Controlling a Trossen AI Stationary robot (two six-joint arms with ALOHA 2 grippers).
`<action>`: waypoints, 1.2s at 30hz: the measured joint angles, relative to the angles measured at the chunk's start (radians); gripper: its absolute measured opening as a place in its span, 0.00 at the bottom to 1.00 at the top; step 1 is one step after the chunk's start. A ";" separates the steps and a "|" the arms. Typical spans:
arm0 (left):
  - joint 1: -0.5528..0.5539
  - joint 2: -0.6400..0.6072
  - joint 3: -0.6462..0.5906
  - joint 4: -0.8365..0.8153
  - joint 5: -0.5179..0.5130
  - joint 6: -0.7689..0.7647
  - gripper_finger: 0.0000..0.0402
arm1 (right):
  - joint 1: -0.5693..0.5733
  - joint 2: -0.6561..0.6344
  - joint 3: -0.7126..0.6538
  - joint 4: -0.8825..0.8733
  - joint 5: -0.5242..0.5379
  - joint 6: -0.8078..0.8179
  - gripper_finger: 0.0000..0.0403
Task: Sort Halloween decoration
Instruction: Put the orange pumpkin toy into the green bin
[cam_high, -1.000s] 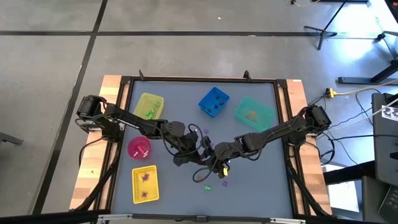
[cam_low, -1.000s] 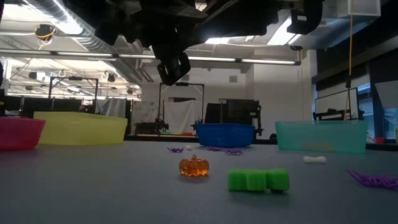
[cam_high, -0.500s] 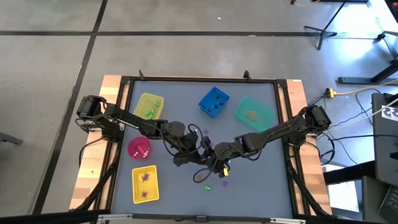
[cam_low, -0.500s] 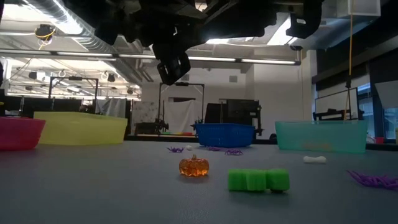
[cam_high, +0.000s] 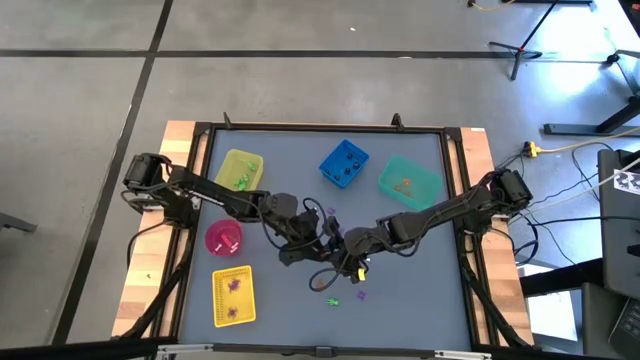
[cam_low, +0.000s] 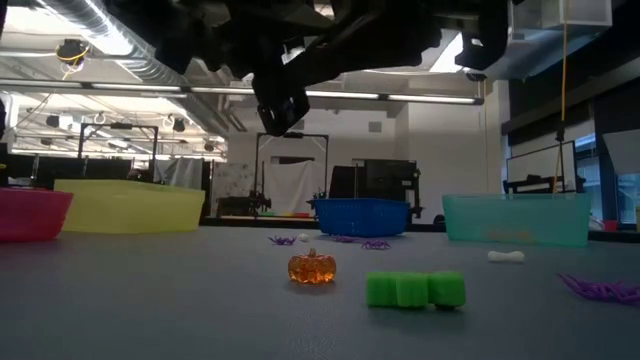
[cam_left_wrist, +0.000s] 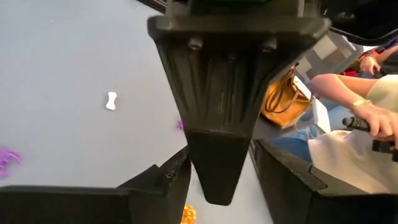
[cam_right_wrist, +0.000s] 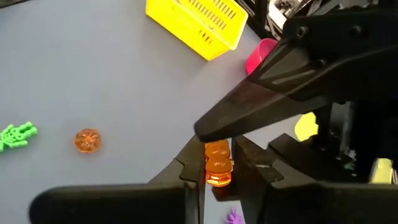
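At frame centre in the high view, an orange pumpkin (cam_right_wrist: 217, 163) is pinched in the right gripper (cam_right_wrist: 217, 177). The left gripper (cam_left_wrist: 219, 180), fingers parted, is seen just beside it.

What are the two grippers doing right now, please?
Left gripper: above the table's middle, part open and empty.
Right gripper: closed on an orange pumpkin.
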 joint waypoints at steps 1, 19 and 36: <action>0.001 0.000 0.000 0.000 0.000 0.008 0.40 | 0.000 0.000 0.000 -0.008 0.002 0.000 0.14; 0.041 0.002 -0.002 -0.068 -0.112 0.113 0.40 | 0.000 -0.048 0.000 -0.396 0.113 0.198 0.14; 0.046 0.002 -0.002 -0.093 -0.346 0.318 0.40 | -0.156 -0.206 0.000 -1.111 0.397 0.546 0.14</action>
